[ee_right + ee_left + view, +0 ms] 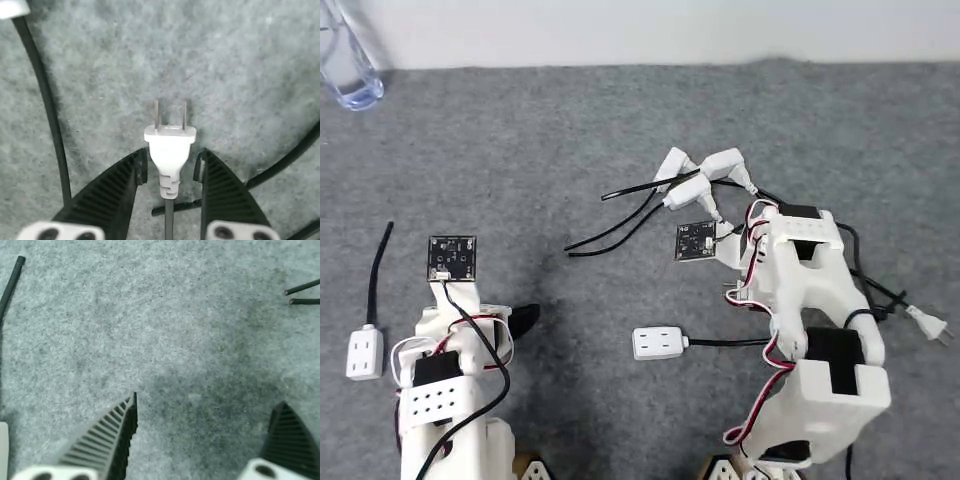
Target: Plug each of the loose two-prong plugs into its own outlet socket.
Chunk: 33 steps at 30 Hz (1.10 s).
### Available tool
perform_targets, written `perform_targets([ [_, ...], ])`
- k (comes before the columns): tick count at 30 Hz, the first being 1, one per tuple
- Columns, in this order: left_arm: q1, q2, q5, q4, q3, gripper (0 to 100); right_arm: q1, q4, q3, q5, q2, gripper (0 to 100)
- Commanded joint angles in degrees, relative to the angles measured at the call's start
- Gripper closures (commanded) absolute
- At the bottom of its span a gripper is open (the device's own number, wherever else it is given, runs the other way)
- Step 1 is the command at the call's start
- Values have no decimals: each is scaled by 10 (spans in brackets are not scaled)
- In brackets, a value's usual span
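A white two-prong plug sits between the fingers of my right gripper, prongs pointing away from the wrist, just above the grey carpet. The gripper is part open around the plug's body. In the high view this gripper is right beside a cluster of white plugs. One white outlet socket lies mid-table and another at the far left. My left gripper stands open over bare carpet, holding nothing; its black finger juts out beside the left arm.
Black cords trail left from the plug cluster, and their cut ends show in the left wrist view. Another plug lies at the far right. A clear bottle stands at the back left corner.
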Motion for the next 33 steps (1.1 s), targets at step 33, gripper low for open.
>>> perform_targets([
  [33, 4, -4, 2, -12, -3, 610, -49, 9, -9, 4, -2, 837],
])
